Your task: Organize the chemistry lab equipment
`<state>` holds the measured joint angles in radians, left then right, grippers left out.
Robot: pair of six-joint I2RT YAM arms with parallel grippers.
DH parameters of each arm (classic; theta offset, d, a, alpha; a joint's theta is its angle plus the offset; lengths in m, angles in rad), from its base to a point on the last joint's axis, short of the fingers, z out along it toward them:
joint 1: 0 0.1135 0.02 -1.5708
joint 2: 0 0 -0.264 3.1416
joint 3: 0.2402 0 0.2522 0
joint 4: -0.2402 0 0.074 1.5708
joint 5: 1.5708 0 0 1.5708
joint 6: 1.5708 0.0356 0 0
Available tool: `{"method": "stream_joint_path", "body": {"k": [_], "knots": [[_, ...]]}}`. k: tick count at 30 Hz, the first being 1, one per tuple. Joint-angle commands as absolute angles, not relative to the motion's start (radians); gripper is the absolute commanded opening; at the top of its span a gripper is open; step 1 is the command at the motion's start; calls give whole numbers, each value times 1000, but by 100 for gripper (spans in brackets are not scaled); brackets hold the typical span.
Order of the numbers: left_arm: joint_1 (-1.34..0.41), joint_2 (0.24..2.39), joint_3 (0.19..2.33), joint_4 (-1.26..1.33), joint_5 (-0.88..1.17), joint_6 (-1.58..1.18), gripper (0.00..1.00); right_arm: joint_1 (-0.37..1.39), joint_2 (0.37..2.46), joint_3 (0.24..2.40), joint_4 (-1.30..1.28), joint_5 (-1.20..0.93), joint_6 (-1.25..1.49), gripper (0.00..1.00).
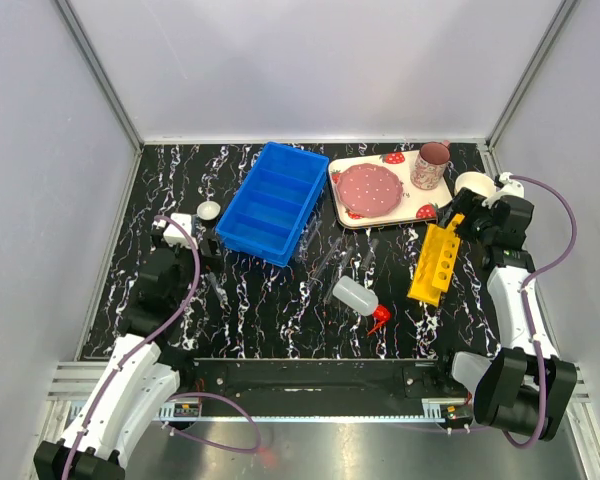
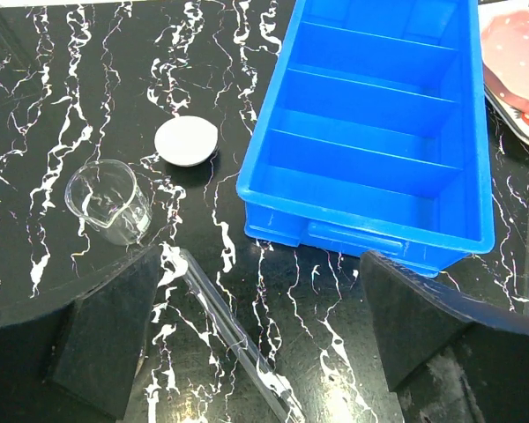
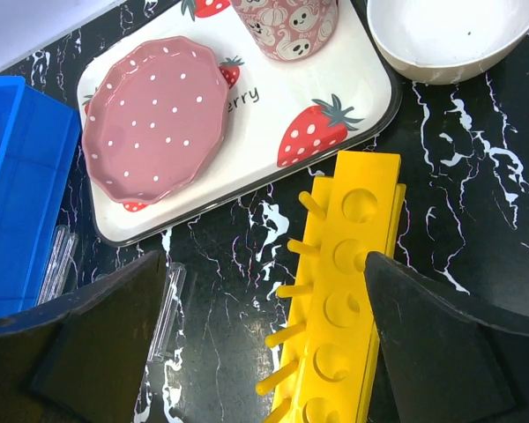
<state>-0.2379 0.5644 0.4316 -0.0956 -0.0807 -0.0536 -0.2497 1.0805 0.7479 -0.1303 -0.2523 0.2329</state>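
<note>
The clear glass is the hardest thing to make out. From above, the thin tubes [image 1: 325, 262] on the black, white-veined counter [image 1: 270, 320] between the blue bin [image 1: 273, 203] and the yellow rack [image 1: 435, 262] are only faint streaks, too faint to count. The beaker [image 2: 110, 201] hardly shows there at all. The left wrist view shows it plainly, just beside the white dish [image 2: 186, 141] and left of the bin's near corner, standing upright. That view also shows one tube running slantwise out of the bottom edge and another cut off at the right edge. The squeeze bottle [image 1: 355, 296] appears only from above, lying on its side near the middle of the counter with its red nozzle toward the near edge. The right wrist view shows the rack lying on its side, pegs sticking out to the left, just below the strawberry tray [image 3: 353, 97]. The tray carries a pink plate [image 3: 154, 119] and a mug [image 3: 286, 26] cut off at the top. The cream bowl [image 3: 441, 40] is also cut off at the top there, and from above the right arm half covers it. The left arm reaches forward along the left side, with the left gripper [image 2: 260, 282] well above the counter and its jaws wide apart, holding nothing. The right arm rises along the right side and bends inward, and the right gripper [image 3: 264, 264] is spread just as wide above the rack, holding nothing.
</note>
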Motion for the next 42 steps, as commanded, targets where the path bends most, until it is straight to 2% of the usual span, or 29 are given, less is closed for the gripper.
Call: {"method": "stream_joint_path", "body": {"k": [1,7,13,16,19,26,35,40,42], "knots": [[-241,564,497,-83,-75,-98,99,-253,1049,798,-103,-273,232,99],[-239,644,647,-267,-12,-253,99,-252,1037,789,-109,-460,103,100],[-236,647,727,-486,32,-393,99,-252,1039,778,-156,-846,-116,100],[-236,635,726,-528,70,-458,99,-252,1032,779,-208,-957,-200,100],[-238,650,726,-572,86,-549,99,-252,1023,785,-276,-989,-289,100],[-238,761,723,-644,-61,-667,99,-252,1029,824,-336,-913,-321,100],[-236,1095,741,-644,-244,-749,99,-252,1006,833,-356,-877,-336,100],[-236,1248,755,-566,-250,-765,91,-252,1009,833,-361,-868,-339,100],[-236,1300,762,-555,-247,-772,82,-252,1011,834,-365,-870,-339,100]]}}
